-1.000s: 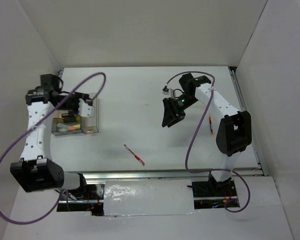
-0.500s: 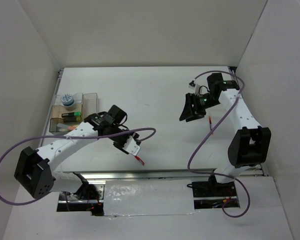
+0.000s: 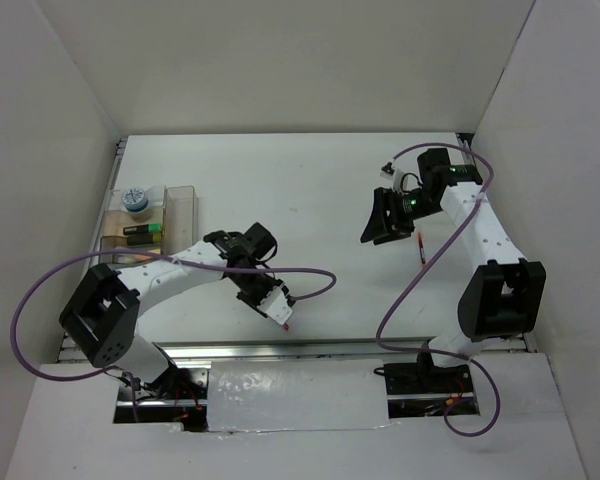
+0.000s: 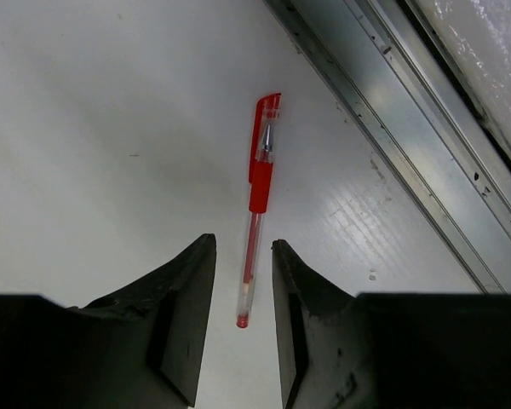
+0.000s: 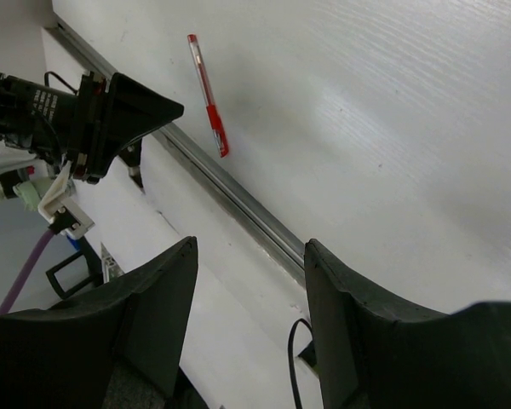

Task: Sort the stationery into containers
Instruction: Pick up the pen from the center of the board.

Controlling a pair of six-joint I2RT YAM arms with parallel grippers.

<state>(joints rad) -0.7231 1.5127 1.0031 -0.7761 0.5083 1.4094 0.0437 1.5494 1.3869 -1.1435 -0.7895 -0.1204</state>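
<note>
Lately slid left gripper (image 3: 276, 304) (image 4: 241, 247) toward the near rail (image 4: 392, 145) of the bench (image 3: 300, 190), jaws narrowly parted astride one end of the red pen (image 4: 257, 183), flat just beside that rail. Kept right gripper (image 3: 378, 226) (image 5: 249, 245), jaws wide, near a second pen (image 3: 420, 248) (image 5: 209, 98); open bench between.

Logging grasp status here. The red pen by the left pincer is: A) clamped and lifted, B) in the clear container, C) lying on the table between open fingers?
C: the red plastic pen lies flat on the white table, its end between the open fingers of the left pincer.
</note>
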